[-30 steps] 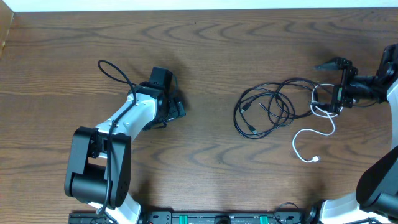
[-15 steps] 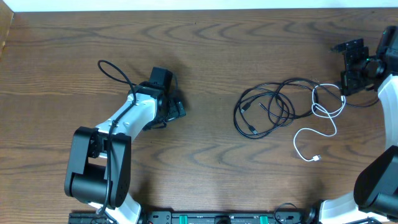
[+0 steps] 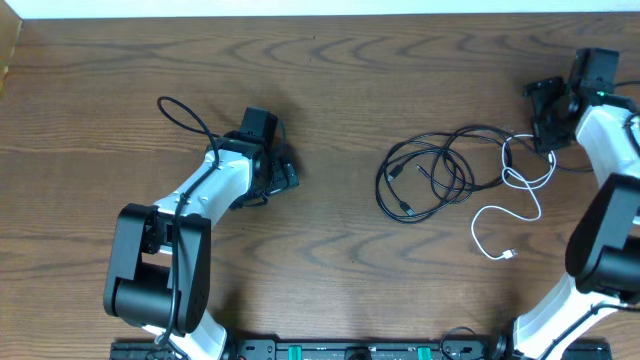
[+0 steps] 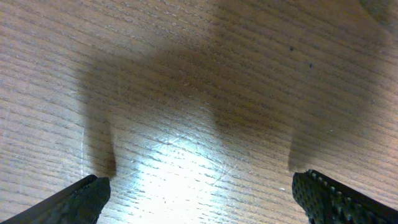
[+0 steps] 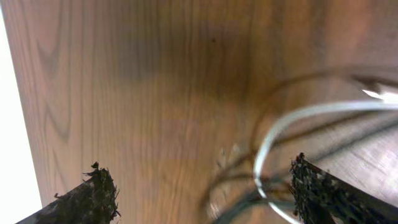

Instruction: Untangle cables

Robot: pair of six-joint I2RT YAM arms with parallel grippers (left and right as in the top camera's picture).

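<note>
Wooden table [image 3: 400,290], seen from overhead and through both wrist cameras as I run the rig remotely.

My left arm [image 3: 200,200] lies stretched low across the left half of the table. My right arm [image 3: 610,150] reaches up along the right edge.

The black cables [image 3: 440,168] lie in loose overlapping loops on the wood. They are near the right pincer [image 3: 545,105], on its left side and a little closer to the robot's base, and well apart from the left pincer [image 3: 285,172], off to its right.

The white cable [image 3: 474,230] is looped through the right end of that black tangle, just beside the right pincer, and its tail trails back toward the base.

The left pincer [image 4: 199,193] is released. Its two dark fingertips stand wide apart, with only bare wood and their shadows between them.

The right pincer [image 5: 205,193] is also released and grasping nothing. In its blurred wrist view the white cable [image 5: 311,111] curves near the right-hand fingertip, with faint black cables [image 5: 298,81] around it.

The white cable's small plug [image 3: 510,256] rests alone on the wood, the piece farthest from the right pincer.
</note>
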